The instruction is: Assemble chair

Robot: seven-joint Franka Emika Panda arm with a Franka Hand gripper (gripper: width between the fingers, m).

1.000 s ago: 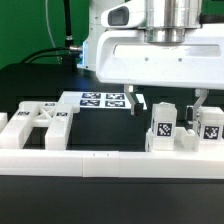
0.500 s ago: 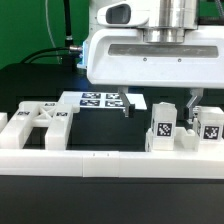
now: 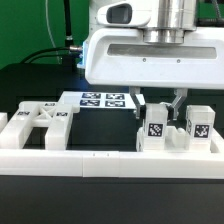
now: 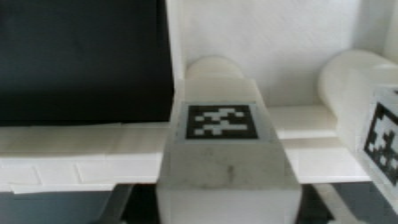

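as the pincer [image 3: 158, 112] stands narrow, clamped on the upright tagged block [image 3: 155, 131], its 2 fingers [image 3: 141, 109] bear on the block's 2 sides near its top, right of centre in the exterior view's frame. the block lies straight below the wrist, between the jaws. its long axis is vertical, in line with the arm's approach, and its foot seems to rest on a white panel just behind the border rail [image 3: 90, 162]. the wrist view looks along that same block [image 4: 221, 125], its tag facing the camera.

judging from this, the grasp is made and the next move is to open the jaws again, without a lift. just beside it, toward the exterior view's right, stands a second tagged block [image 3: 199, 128], close enough that a sideways swing could knock it; i'd call that the 1 obstacle. the marker board [image 3: 103, 99] lies behind, near the frame's centre. the flat panel pieces [image 3: 40, 120] sit well apart at the lower left.
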